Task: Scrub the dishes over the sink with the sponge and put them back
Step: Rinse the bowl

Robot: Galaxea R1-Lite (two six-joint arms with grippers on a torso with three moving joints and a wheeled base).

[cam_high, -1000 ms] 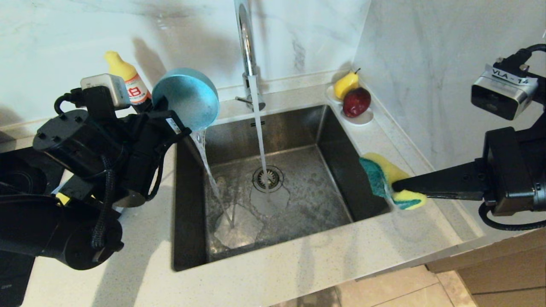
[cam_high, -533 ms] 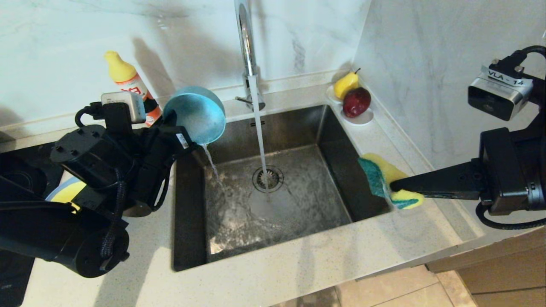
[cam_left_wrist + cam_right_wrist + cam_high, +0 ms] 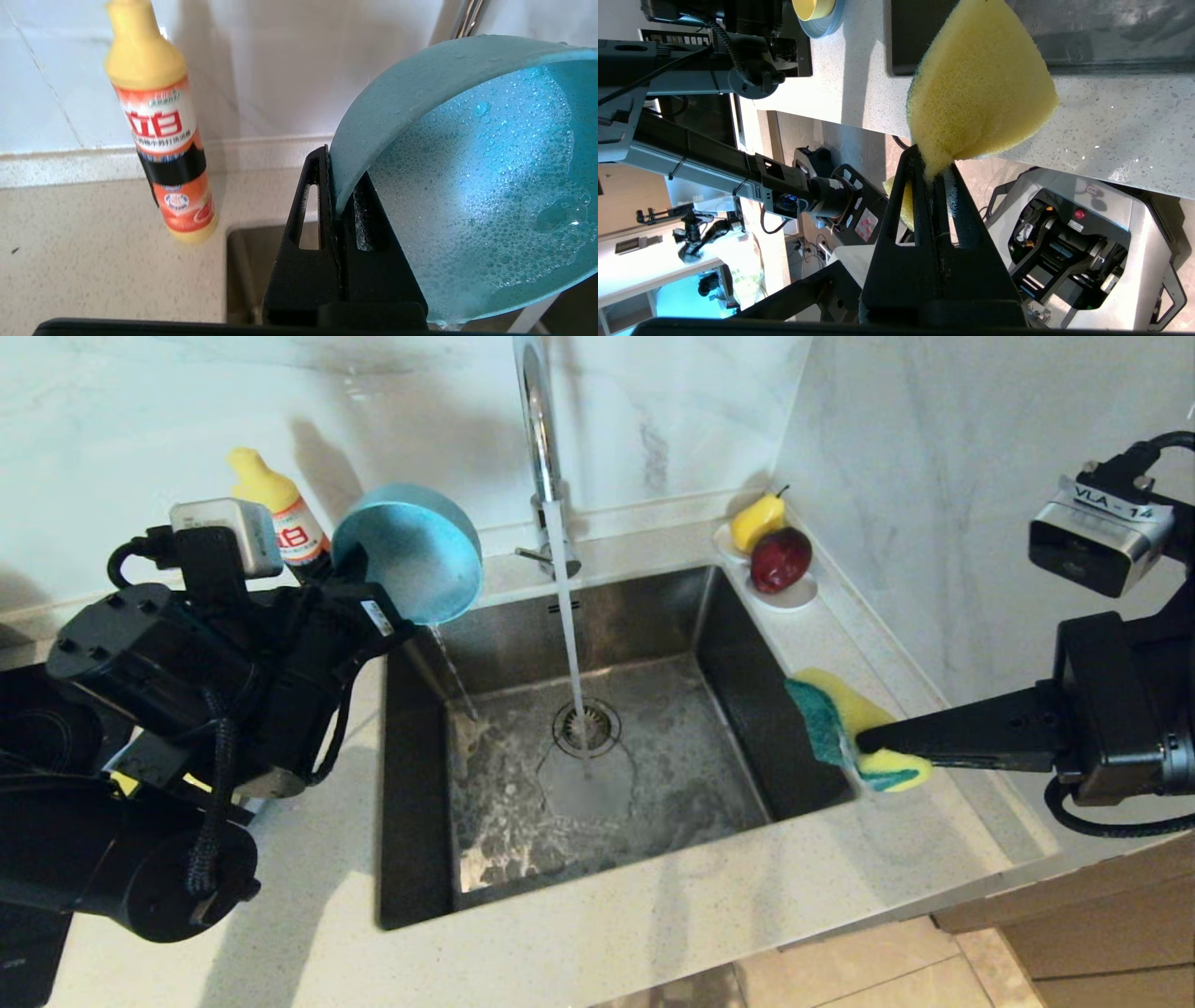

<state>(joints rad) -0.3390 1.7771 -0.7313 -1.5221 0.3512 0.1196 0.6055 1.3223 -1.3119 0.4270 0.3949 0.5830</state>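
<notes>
The small teal-blue bowl (image 3: 411, 555) (image 3: 467, 186) is wet and foamy inside. It hangs tipped on its side above the back left corner of the steel sink (image 3: 738, 681), and a thin trickle runs from its lower edge into the basin. My left gripper (image 3: 392, 616) (image 3: 337, 177) is shut on the bowl's rim. Over the sink's right edge, my right gripper (image 3: 864, 742) (image 3: 931, 161) is shut on the yellow sponge (image 3: 854, 728) (image 3: 976, 88), with the green face toward the basin. A pale yellow bowl (image 3: 810, 8) sits on a grey-blue plate (image 3: 829, 25) on the counter to the left.
The tall faucet (image 3: 540, 429) runs a stream onto the drain (image 3: 586, 726). A detergent bottle (image 3: 280, 518) (image 3: 159, 126) stands behind the left gripper. A white fruit dish (image 3: 794, 593) with a pear and an apple sits at the back right corner. The wall is close on the right.
The left arm dipped the bowl toward the sink, then brought it back up and left. The water pouring from it has thinned to a trickle. The right arm has held still.
</notes>
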